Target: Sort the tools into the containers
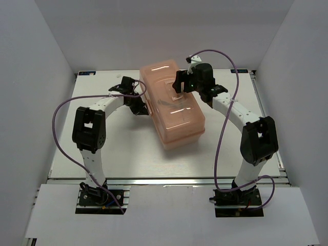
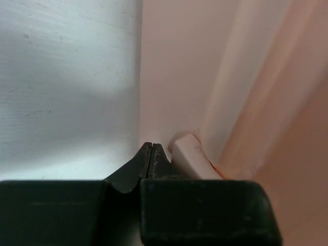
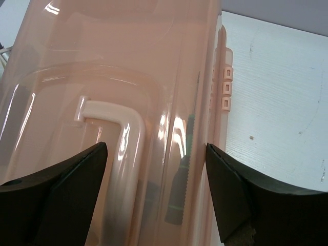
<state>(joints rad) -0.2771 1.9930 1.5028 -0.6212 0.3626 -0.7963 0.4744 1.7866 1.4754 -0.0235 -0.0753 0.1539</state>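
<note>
Sitting mid-surface: pink toolbox (image 1: 177, 115), lid down, set at a slight angle on the white surface (image 1: 128, 159).

Left pincer (image 2: 151, 146): clenched, tips pressed together with nothing between them. It's low on the box's left side, close against the side wall and just beside a small pink tab (image 2: 188, 154) that sticks out from the wall. Can't tell if the tips actually touch the wall.

Right pincer (image 3: 156, 148): spread wide, holding nothing, above the lid by the handle. Its fingers straddle the end of the lid's recessed handle (image 3: 128, 138). Can't tell whether they touch the lid.

One dark green tool (image 3: 179, 184) shows through the translucent lid, inside the box, just beside the handle on the side nearer the box edge. It's too blurred to say which compartment. A row of small pink knuckles (image 3: 225, 87) runs along that edge, with bare surface next to it.
</note>
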